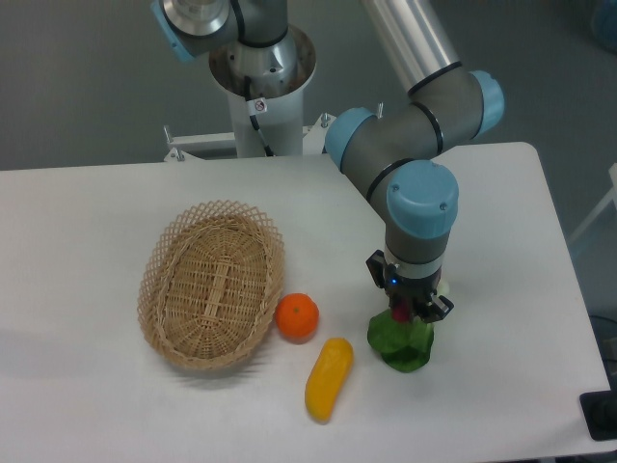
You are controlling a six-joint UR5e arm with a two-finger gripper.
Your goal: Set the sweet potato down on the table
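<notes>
Gripper (pixel 409 316): lower right of centre, pointing down over a green object (pixel 400 342); jaw opening cannot be told.
Sweet potato: a dark sliver at the fingertips; axis unreadable.
Table (pixel 501 212): white.

White table (pixel 116 395), tan woven basket (pixel 210 285), orange fruit (pixel 297 316), yellow vegetable (pixel 329 378)
</notes>
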